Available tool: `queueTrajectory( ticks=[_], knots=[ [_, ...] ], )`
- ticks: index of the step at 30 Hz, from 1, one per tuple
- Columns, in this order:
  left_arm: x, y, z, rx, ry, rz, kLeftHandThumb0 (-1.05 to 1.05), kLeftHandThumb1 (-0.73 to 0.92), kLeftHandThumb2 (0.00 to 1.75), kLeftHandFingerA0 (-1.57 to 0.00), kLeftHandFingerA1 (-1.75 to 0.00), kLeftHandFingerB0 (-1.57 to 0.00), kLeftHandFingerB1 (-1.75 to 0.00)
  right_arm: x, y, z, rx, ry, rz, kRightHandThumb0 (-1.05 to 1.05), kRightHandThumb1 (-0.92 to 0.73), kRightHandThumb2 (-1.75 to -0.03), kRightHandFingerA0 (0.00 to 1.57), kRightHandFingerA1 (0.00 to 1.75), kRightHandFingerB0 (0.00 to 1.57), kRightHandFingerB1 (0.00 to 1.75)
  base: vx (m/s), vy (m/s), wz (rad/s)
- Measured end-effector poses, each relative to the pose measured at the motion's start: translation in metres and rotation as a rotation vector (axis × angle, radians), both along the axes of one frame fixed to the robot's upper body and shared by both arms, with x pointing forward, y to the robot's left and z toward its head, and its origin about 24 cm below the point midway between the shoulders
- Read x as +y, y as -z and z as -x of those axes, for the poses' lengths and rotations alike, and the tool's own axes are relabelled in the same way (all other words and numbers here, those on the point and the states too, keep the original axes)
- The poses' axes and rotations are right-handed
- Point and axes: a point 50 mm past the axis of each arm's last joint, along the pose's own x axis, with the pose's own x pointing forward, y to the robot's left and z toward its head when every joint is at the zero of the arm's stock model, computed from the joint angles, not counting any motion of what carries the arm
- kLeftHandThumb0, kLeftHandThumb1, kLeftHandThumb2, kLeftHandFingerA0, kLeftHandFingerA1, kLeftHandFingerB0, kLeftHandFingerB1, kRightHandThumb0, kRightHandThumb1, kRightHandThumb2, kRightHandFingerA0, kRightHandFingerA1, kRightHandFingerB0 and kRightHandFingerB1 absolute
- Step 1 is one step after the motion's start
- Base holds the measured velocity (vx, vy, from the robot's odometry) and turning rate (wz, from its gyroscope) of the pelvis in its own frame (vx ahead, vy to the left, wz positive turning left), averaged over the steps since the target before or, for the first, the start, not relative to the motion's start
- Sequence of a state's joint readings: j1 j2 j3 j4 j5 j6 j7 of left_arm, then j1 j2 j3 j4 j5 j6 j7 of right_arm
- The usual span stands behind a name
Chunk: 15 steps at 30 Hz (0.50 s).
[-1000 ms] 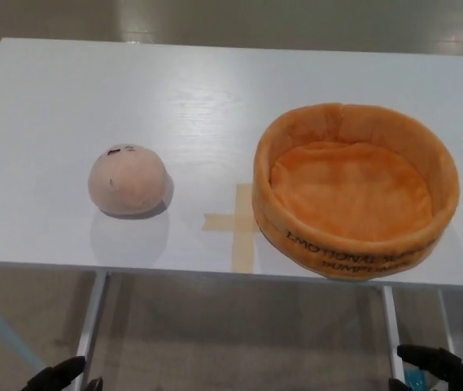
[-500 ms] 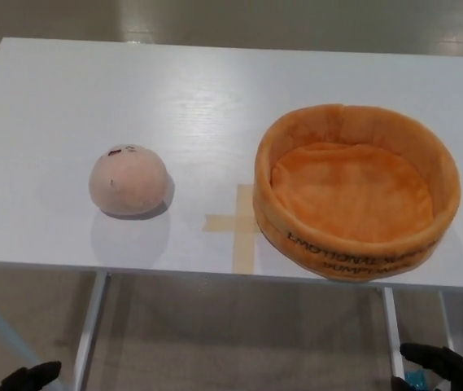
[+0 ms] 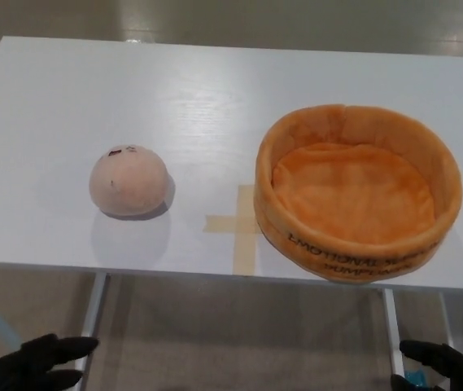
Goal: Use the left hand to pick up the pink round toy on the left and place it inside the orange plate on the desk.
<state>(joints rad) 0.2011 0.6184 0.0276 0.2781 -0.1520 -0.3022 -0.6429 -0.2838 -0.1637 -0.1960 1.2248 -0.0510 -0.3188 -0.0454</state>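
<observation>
Pink round toy (image 3: pixel 128 181): pale pink plush dome with small dark marks near its top; it sits flat side down on the left part of the white table (image 3: pixel 68 106), untouched.
Orange plate (image 3: pixel 357 192): round soft plush dish with a high wall, dark lettering on the near side, upright and empty, right of the toy and well apart from it.

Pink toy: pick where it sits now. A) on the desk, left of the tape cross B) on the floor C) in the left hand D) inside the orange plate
A: the pink toy rests on the desk, left of the tape cross, apart from the orange plate.
</observation>
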Motion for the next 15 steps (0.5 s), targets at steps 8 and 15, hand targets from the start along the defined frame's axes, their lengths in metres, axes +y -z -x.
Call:
queueTrajectory(
  ticks=[8, 15],
  knots=[
    [-0.018, -0.049, -0.004, -0.112, 0.254, -0.012, -0.39, 0.47, 0.66, -0.33, -0.43, -0.34, -0.39, 0.000, 0.000, 0.000, -0.001, 0.000, 0.000, -0.09, -0.57, -0.60, 0.51, 0.94, 0.39, 0.75, 0.00, 0.000, 0.00],
    [-0.040, -0.095, -0.005, -0.247, 0.471, 0.026, -0.21, 0.48, 0.58, -0.22, -0.37, -0.24, -0.31, 0.000, -0.001, -0.001, -0.002, -0.002, 0.000, -0.09, -0.57, -0.57, 0.57, 0.98, 0.42, 0.77, 0.00, 0.000, 0.00]
  ],
)
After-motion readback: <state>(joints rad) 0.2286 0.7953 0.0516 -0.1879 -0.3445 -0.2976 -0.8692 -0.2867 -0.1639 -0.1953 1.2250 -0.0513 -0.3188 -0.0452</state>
